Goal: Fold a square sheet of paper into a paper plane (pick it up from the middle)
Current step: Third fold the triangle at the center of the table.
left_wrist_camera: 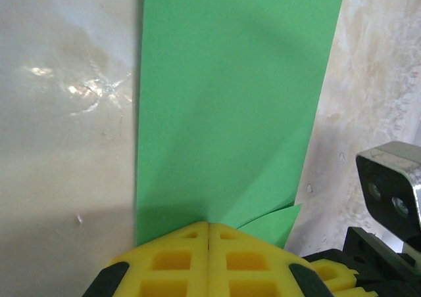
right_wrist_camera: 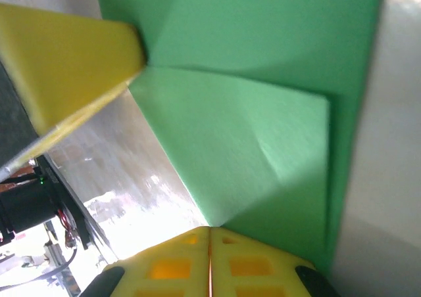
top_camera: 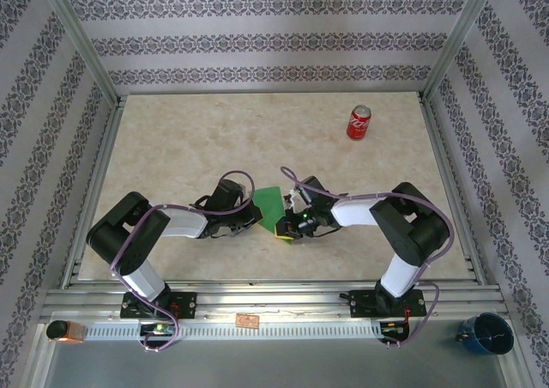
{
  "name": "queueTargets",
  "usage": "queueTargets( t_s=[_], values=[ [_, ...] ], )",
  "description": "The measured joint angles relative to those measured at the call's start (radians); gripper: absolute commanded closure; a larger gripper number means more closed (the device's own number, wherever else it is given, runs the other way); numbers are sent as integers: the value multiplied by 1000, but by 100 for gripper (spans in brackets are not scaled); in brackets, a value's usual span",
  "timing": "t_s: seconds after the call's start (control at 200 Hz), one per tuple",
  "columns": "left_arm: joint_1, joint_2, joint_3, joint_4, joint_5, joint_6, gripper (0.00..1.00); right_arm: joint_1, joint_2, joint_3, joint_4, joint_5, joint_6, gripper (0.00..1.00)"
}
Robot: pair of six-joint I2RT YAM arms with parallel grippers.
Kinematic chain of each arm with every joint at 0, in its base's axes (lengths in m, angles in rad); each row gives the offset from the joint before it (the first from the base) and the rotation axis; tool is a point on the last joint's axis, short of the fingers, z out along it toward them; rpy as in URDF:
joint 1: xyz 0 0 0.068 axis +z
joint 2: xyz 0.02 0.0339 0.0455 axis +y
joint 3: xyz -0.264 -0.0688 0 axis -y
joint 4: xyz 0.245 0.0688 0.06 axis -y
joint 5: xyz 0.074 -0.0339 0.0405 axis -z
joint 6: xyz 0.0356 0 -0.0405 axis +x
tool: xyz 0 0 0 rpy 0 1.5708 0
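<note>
Lengthwise, the green sheet [left_wrist_camera: 230, 100] runs away from the clamping left pincer [left_wrist_camera: 208, 226]; right pincer [right_wrist_camera: 210, 231] is starting to open.

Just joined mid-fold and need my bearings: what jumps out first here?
The bright green paper, partly folded, is held at the table's near middle by the left gripper, shut on it, while the right gripper is starting to open. A red can stands upright at the far right.
</note>
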Motion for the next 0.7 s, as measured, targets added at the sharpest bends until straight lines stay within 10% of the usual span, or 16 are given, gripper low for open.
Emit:
queueTargets(
  t_s=[0.699],
  values=[
    [-1,-3,-25,47,-8,-43,100,-30,-297,-171,-89,25,-61,88]
  ],
)
